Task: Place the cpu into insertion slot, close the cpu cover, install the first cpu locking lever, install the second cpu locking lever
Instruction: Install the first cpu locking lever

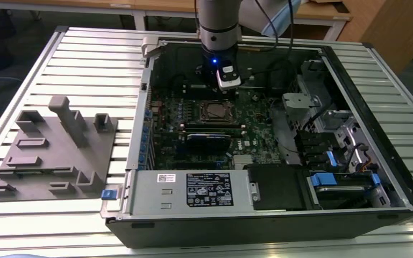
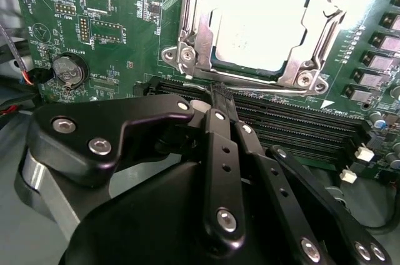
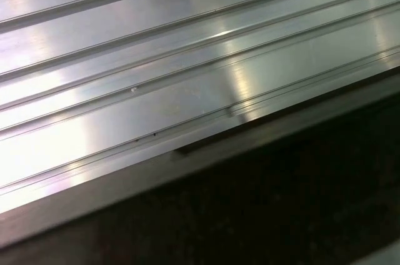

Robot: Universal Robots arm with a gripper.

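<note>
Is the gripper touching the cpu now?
Apart. In the second wrist view the gripper sits outside the cpu cover, whose frame lies between it and the cpu.

Slotted alu table [image 1: 92,54] carries open PC case [image 1: 264,228] w/ grey fixture plate [image 1: 56,161] just beside it, on the exterior view's left.

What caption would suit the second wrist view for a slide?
Closed pincer beside the lowered cpu cover framing the seated cpu on the green motherboard.
</note>
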